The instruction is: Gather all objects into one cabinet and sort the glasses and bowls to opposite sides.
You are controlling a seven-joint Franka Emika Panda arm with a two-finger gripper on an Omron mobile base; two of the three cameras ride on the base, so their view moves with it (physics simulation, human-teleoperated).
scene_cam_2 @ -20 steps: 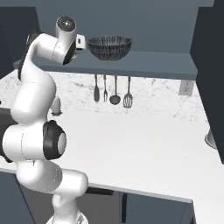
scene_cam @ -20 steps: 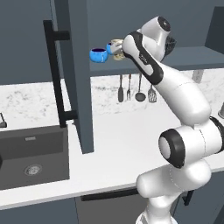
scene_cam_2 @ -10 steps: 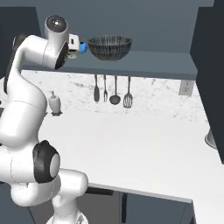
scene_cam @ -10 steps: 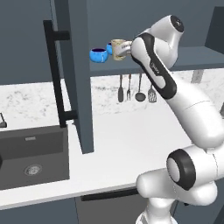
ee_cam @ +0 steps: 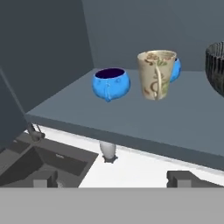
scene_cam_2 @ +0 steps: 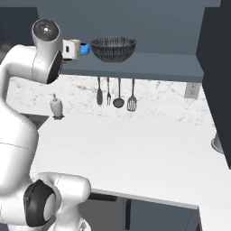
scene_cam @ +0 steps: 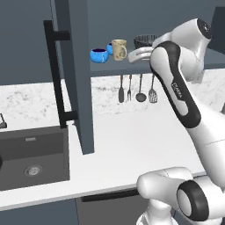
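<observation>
While the gripper (ee_cam: pixel 112 178) hangs just off the front edge of the cabinet shelf (ee_cam: pixel 144 124), its two fingertips (ee_cam: pixel 43 178) stand wide apart with nothing between them. Straight ahead on the shelf stands the mug (ee_cam: pixel 156 74), upright, its handle turned toward the camera in the hand view. A blue bowl (ee_cam: pixel 111 83) sits to the mug's left in that view, near it but apart; the second bowl (ee_cam: pixel 175 70) shows as a blue sliver behind the mug, mostly hidden. At the right edge of the hand view is the rim of the mesh basket (ee_cam: pixel 215 65), further along the same shelf. From the left base view the mug (scene_cam: pixel 119 49) and bowl (scene_cam: pixel 99 55) sit side by side at the shelf's left end, and the gripper (scene_cam: pixel 137 55) is just to their right. The cabinet door (scene_cam: pixel 75 70) stands open with its black bar handle (scene_cam: pixel 56 79). Below the shelf, utensils (scene_cam_2: pixel 115 92) hang on the wall above the white surface (scene_cam_2: pixel 135 144), with the sink (scene_cam: pixel 33 154) off to the left.
</observation>
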